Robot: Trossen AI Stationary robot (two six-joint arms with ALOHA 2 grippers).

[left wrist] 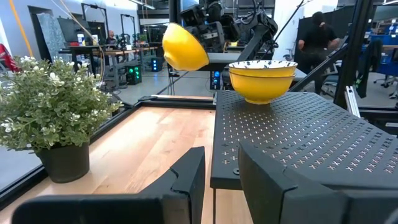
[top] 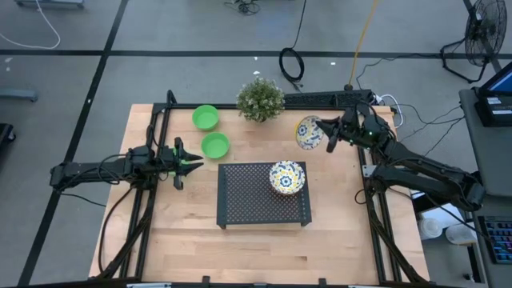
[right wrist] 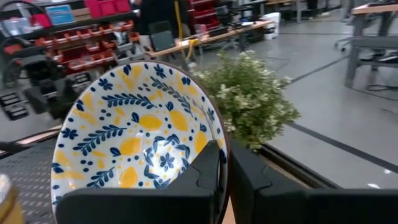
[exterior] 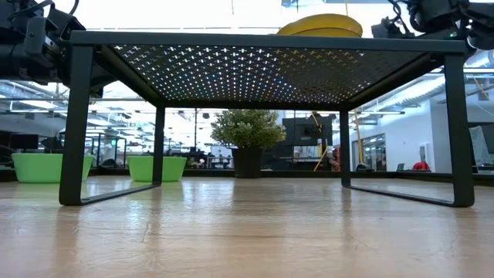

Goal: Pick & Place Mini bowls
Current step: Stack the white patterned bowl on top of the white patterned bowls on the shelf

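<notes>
1. The black perforated rack (top: 262, 194) stands on the wooden table (top: 336, 240) and serves as the landmark here.
2. On the rack's top, near its right end, sit stacked patterned bowls (top: 286, 177); the left wrist view shows two nested, yellow outside (left wrist: 262, 79).
3. The right gripper (top: 330, 134) is above the table beyond the rack's far right corner, its jaws pinching the rim of a third patterned bowl (top: 308, 133).
4. That bowl is lifted clear of the table and tilted on edge, its blue-and-yellow floral inside (right wrist: 134, 140) facing the wrist camera, with the fingers (right wrist: 205, 171) clamped on its rim.
5. The left gripper (top: 186, 162) hovers just off the rack's left side, pointing towards it; its jaws stand partly spread with nothing between them.
6. One green bowl (top: 214, 146) rests on the table just beyond the rack's far left corner, close to the left gripper.
7. The second green bowl (top: 206, 118) lies farther back from the rack, beside the first.
8. A potted plant (top: 260, 99) stands behind the rack, near the table's far edge, between the green bowls and the held bowl.
</notes>
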